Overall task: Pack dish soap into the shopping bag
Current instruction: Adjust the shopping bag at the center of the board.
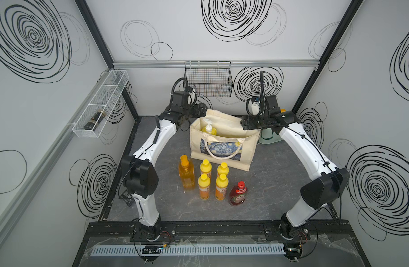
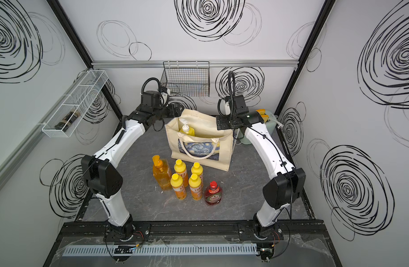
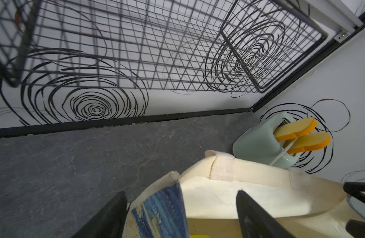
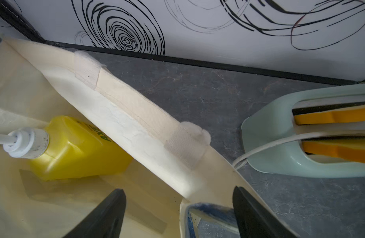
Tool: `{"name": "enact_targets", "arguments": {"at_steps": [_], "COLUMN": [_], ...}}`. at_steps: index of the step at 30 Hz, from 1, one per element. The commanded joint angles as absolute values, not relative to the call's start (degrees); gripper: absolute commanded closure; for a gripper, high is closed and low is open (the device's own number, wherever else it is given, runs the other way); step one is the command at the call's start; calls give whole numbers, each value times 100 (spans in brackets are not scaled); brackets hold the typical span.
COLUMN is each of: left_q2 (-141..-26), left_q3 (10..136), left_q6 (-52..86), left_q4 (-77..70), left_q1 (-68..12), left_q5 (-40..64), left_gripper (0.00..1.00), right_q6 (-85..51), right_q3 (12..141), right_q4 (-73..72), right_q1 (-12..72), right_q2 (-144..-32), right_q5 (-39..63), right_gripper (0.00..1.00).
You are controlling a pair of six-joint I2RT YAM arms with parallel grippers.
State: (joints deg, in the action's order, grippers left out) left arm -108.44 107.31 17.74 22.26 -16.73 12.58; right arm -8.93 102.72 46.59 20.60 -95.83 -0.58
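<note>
Top views, surface: dark grey stone-look table [image 1: 279, 185].
Room: white walls with black scribbled swirls. A black wire basket [image 1: 208, 81] hangs on the back wall at 12 o'clock. A white wire rack [image 1: 101, 101] on the side wall at 9 o'clock holds a dark jar [image 1: 94, 119].
Bag place: the shopping bag [image 1: 222, 148] stands toward 12 o'clock of the table's middle, mouth up.
Bag axis: long side runs roughly 9 to 3 o'clock, with the printed face toward 6.
Bottle packed: the yellow pump bottle [image 1: 209, 129] is inside the bag at its 9 o'clock end, pump head up. I cannot tell whether it leans.
Bottles on table: all upright, caps up, just 6 o'clock of the bag. These are the orange pump bottle [image 1: 186, 173] on the 9 o'clock side, four small yellow bottles [image 1: 204, 186] in a square, and the red bottle [image 1: 238, 194] at their 4 o'clock.
Left gripper [image 3: 181, 193]: spread wide over the bag's 9 o'clock end, with the rim between its fingers and nothing clamped.
Right gripper [image 4: 178, 189]: spread wide over the bag's 3 o'clock end, with the corner wall between its fingers.
Wrist views only: a pale green toaster [image 4: 280, 148] with two orange slices [image 3: 295, 127] and a white cord, largely hidden by the right arm in both top views.
All views: the bag's interior.
Top views only: the six bottles on the table.
</note>
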Motion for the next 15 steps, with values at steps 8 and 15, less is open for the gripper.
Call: {"name": "enact_targets", "arguments": {"at_steps": [8, 15], "left_q2": [-11072, -10476], "left_q3": [11002, 10191], "left_q6": [1374, 1702], "left_q4": [2732, 1738], "left_q1": [-1832, -1637], "left_q5": [702, 622], "left_gripper": [60, 93], "right_q6": [-962, -880], "right_q3": [10681, 11024], "right_q4": [5402, 5626], "right_q1": [1951, 1978], "right_q2": [-10088, -10327], "right_q5": [-377, -211], "right_gripper": [16, 53]}}
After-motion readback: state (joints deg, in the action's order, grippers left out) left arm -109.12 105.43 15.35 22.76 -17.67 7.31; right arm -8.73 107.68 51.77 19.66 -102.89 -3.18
